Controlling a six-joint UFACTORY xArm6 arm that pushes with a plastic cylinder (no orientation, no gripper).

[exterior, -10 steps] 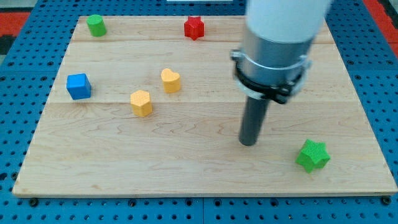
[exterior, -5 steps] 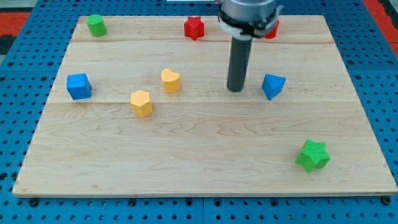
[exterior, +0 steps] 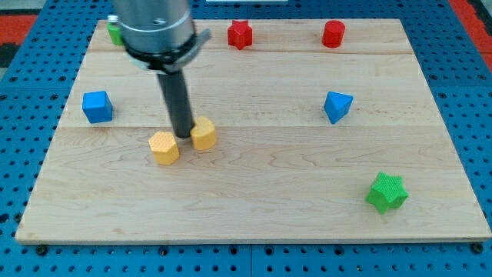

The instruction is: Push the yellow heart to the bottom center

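My tip (exterior: pixel 183 136) is down on the wooden worktop (exterior: pixel 254 208), a bit left of the middle of the frame. It sits right between two yellow blocks. The yellow heart (exterior: pixel 204 134) is just to the right of my tip and looks like it touches it. The other yellow block (exterior: pixel 164 148), which has flat sides like a hexagon, is just to the lower left of my tip, very close, but I cannot tell if it touches. The two yellow blocks are near each other but apart. The tool is only a straight dark rod (exterior: pixel 176 104), so it has nothing to open or shut, and it holds nothing. The rod goes up into a big grey round part in the upper left of the frame. That part hides most of a green block (exterior: pixel 113 31) in the upper left corner. A blue cube (exterior: pixel 97 106) sits at the left side, well apart from the yellow blocks. A red star (exterior: pixel 240 34) and a red round block (exterior: pixel 334 34) sit along the top edge. A blue triangle block (exterior: pixel 337 106) is on the right side. A green star (exterior: pixel 386 192) is in the lower right. The yellow heart is above the bottom middle of the worktop and a little to the left of it.
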